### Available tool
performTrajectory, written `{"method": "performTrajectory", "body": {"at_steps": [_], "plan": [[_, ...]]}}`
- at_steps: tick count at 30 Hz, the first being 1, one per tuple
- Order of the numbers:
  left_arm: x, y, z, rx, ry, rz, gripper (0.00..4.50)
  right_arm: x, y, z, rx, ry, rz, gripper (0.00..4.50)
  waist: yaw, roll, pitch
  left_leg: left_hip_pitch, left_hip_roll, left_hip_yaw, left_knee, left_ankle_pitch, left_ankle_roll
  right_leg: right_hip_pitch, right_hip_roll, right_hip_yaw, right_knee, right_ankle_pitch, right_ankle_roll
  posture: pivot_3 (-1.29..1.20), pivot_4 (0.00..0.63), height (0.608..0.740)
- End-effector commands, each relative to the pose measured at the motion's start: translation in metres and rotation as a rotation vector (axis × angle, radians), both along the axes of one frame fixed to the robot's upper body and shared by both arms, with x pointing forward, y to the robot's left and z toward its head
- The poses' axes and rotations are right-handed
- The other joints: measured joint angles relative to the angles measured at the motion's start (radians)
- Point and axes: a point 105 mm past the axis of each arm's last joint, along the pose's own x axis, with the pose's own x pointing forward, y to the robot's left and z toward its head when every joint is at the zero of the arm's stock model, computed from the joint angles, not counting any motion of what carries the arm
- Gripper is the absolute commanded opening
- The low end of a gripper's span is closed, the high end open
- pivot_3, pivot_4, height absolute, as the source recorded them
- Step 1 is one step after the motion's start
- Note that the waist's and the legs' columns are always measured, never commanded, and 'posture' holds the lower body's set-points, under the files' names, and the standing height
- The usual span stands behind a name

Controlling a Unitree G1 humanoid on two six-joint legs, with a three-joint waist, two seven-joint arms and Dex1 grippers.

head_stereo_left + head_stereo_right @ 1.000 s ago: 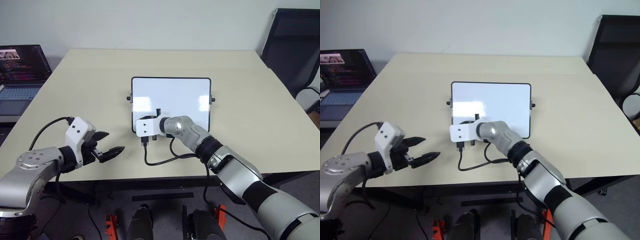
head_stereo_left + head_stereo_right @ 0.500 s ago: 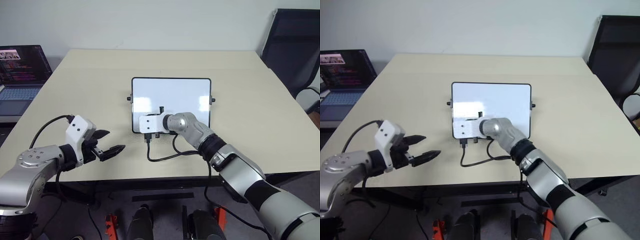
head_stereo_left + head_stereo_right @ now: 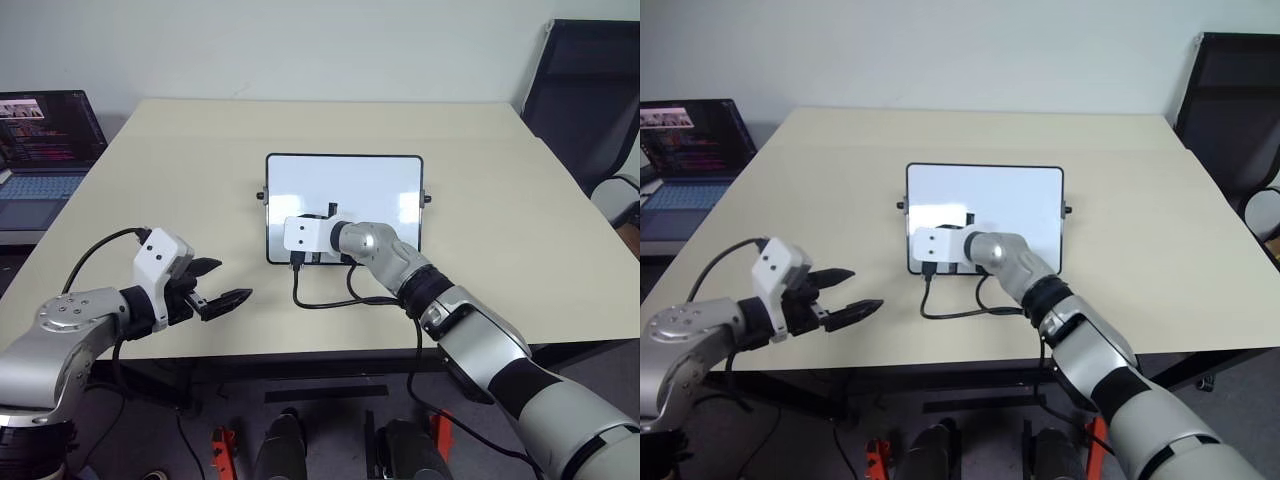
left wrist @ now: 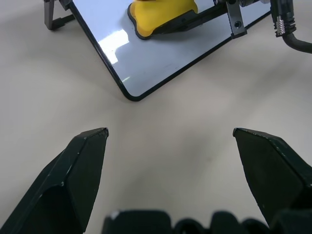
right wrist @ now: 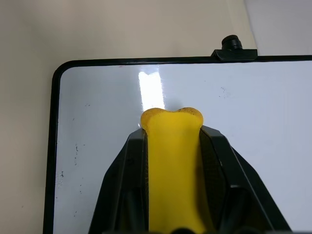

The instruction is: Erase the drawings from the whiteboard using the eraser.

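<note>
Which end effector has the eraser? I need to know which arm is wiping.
The right end effector, over the whiteboard, is shut on the yellow eraser. The left end effector hangs open over the table, holding nothing.

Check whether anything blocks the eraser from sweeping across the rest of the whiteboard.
Nothing visible does. The right gripper is shut on the eraser over the whiteboard, whose remaining surface is bare.

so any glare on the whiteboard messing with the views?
Right wrist view: a bright vertical streak on the whiteboard just beyond the tip of the eraser. Left wrist view: a small reflection patch near the board's corner. Left eye view: soft bright patches on the board's near half; edges stay readable.
</note>
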Motion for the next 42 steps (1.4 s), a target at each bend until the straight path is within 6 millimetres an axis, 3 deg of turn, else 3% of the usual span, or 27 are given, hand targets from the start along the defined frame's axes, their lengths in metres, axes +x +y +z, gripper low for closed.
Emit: {"method": "performTrajectory", "body": {"at_steps": [1,5,10,16,19,24,28,33,42], "plan": [[0.003,-0.002,0.008,0.011,-0.032,-0.013,4.5,-0.007,-0.018,-0.035,-0.12,0.128,-0.003,1.09,0.0,0.0,0.0,0.0,0.0,0.0,0.0,0.0,0.0,0.0,0.0,0.0,0.0,0.0,0.0,0.0,0.15,0.74],[0.005,-0.004,0.01,0.002,-0.036,-0.022,4.5,-0.014,-0.01,-0.028,-0.095,0.091,0.04,1.09,-0.001,0.0,0.0,0.0,0.001,0.0,0.0,0.0,0.0,0.0,0.002,-0.001,0.002,0.0,0.0,0.0,0.15,0.74],[0.01,-0.014,0.019,-0.018,-0.065,-0.06,4.5,-0.014,-0.004,0.028,0.273,0.068,-0.013,1.09,0.001,-0.001,0.0,-0.001,0.001,0.0,-0.001,0.004,0.006,0.0,0.004,0.0,0.002,-0.002,0.001,0.0,0.15,0.74],[0.013,-0.043,0.031,-0.024,-0.108,-0.173,4.5,-0.032,-0.052,0.072,0.648,0.163,-0.145,1.09,0.005,-0.001,0.001,-0.004,0.001,0.002,-0.001,0.004,0.006,0.002,0.003,0.0,0.0,-0.002,0.001,0.0,0.15,0.74],[0.014,-0.06,0.036,-0.025,-0.116,-0.257,4.5,-0.043,-0.096,0.088,0.778,0.152,-0.277,1.09,0.005,-0.001,0.001,-0.004,0.001,0.002,-0.001,0.004,0.005,0.002,0.003,0.0,0.001,-0.002,0.001,0.0,0.15,0.74],[0.02,-0.101,0.035,-0.035,-0.123,-0.433,4.5,-0.061,-0.168,0.077,0.819,0.165,-0.54,1.09,0.012,-0.001,0.001,-0.004,0.001,0.003,-0.001,0.003,0.004,0.002,0.003,0.001,0.001,-0.007,0.003,0.0,0.15,0.74],[0.03,-0.139,0.035,-0.053,-0.14,-0.568,4.5,-0.07,-0.211,0.048,0.765,0.179,-0.737,1.09,0.014,-0.001,0.001,-0.004,0.001,0.003,0.001,0.003,0.004,0.002,0.003,0.001,0.001,-0.007,0.004,0.0,0.15,0.74],[0.038,-0.179,0.033,-0.068,-0.124,-0.727,4.5,-0.071,-0.236,0.014,0.809,0.268,-0.9,1.09,-0.001,-0.001,0.001,-0.004,0.001,0.005,0.001,0.003,0.005,0.002,0.003,0.002,0.002,-0.007,0.004,0.0,0.15,0.74],[0.053,-0.218,0.036,-0.034,-0.146,-0.862,4.5,-0.042,-0.26,-0.004,0.978,0.344,-1.053,1.09,-0.002,-0.001,0.001,-0.004,0.0,0.005,0.001,0.003,0.005,0.002,0.004,0.002,0.002,-0.003,0.012,0.0,0.15,0.74]]}}
